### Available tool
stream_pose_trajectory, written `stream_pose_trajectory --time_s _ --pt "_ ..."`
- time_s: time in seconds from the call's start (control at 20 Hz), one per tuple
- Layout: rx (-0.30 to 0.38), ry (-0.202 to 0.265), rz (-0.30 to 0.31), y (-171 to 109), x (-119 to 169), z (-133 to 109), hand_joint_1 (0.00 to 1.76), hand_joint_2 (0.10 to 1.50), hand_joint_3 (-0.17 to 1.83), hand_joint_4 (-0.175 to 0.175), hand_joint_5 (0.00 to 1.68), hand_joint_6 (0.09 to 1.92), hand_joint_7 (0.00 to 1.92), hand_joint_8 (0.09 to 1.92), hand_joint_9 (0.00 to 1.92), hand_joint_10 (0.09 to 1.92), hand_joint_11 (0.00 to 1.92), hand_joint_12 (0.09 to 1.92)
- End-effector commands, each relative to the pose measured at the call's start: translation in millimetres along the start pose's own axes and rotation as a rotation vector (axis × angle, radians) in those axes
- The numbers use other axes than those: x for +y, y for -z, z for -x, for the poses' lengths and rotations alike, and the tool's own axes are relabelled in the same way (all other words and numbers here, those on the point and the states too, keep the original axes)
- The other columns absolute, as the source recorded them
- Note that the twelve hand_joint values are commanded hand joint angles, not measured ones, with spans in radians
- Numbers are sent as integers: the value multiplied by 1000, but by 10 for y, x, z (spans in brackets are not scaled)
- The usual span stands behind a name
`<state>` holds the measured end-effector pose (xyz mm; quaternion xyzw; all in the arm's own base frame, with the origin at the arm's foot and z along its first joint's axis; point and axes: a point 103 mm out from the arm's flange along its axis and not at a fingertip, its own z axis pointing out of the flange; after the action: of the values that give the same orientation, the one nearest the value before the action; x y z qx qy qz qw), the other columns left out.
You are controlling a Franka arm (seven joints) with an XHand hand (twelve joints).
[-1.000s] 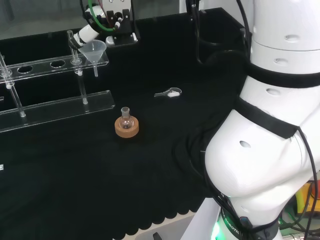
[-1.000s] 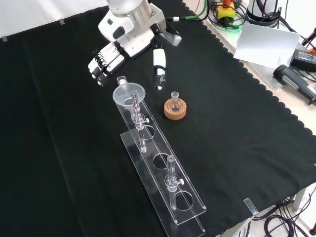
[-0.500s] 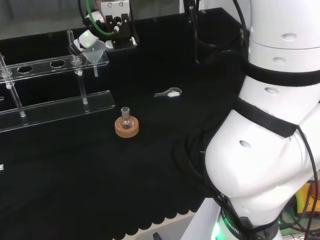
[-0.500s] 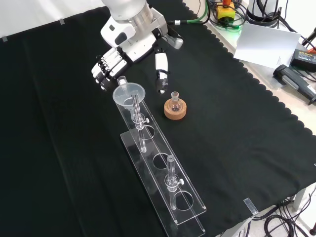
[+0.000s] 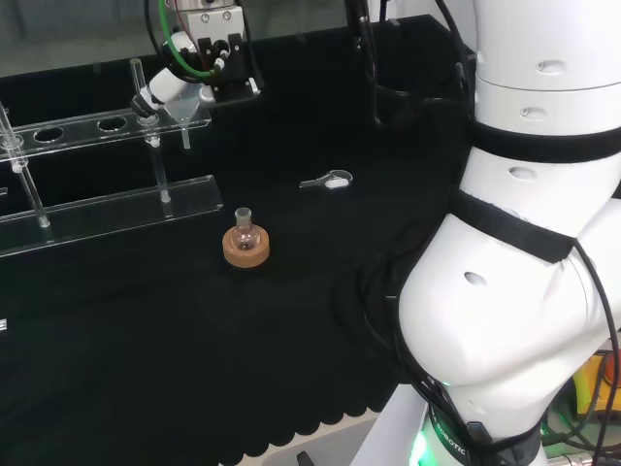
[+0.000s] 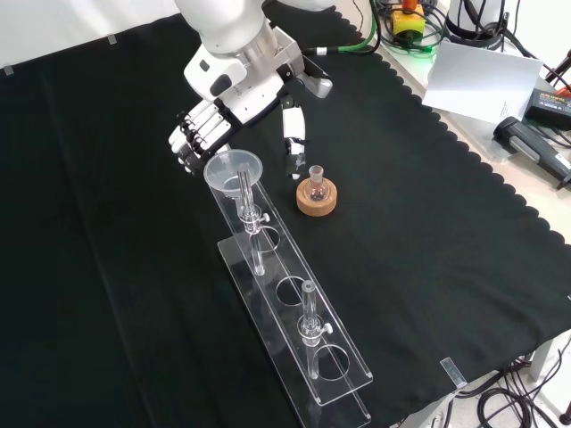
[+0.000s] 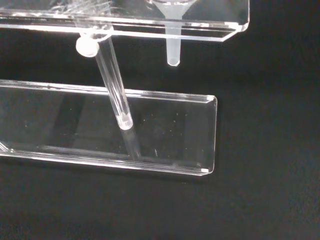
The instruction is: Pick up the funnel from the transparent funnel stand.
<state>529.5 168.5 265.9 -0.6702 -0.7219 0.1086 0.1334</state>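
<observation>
Front view, left to right. The robot hand point(image 6: 234, 111) hung at the far end of the transparent funnel stand point(image 6: 308, 343), fingers point(image 6: 192, 138) loosely bent on the left of the funnel point(image 6: 234, 171) and thumb point(image 6: 291, 143) pointing down on its right. It held nothing; fingers and thumb stood apart with the funnel's bowl between and just below them. No contact could be made out.

The funnel sat in the end hole of the stand's upper shelf, bowl mouth up, spout down. Its long axis ran vertical, as far as the views showed. In the wrist view the spout point(image 7: 173, 49) passed through the shelf and ended in the air above the stand's base plate point(image 7: 165, 137). In the head view the robot hand point(image 5: 167, 83) covered most of the bowl; the spout point(image 5: 185, 136) showed beneath the shelf.

Risks, as judged from here:
- Closing off-centre could tip the bowl, jamming the spout in its hole.
- A lift not straight up would likely drag the spout against the hole's rim and shift or tilt the light stand on the tabletop point(image 6: 107, 267).
- The stand's upright post point(image 6: 244, 192) rose just beside the bowl; a finger could catch it.
- The thumb hung near the small flask on its cork ring point(image 6: 317, 198); a sideways sweep might knock it.
- The clear, smooth bowl might slip from a pinch on its sloped wall.
</observation>
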Motion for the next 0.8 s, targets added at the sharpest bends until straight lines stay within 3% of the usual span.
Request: stream_pose_trajectory --time_s 0.05,0.55,0.8 --pt "-18 -11 3 -13 16 9 425 657 21 -58 0 87 151 87 56 87 0 87" --pt "-113 0 -65 46 101 99 426 659 19 -69 30 87 241 126 179 99 0 87" --pt "-142 0 -116 59 97 173 422 661 9 -68 54 87 174 312 29 539 0 87"
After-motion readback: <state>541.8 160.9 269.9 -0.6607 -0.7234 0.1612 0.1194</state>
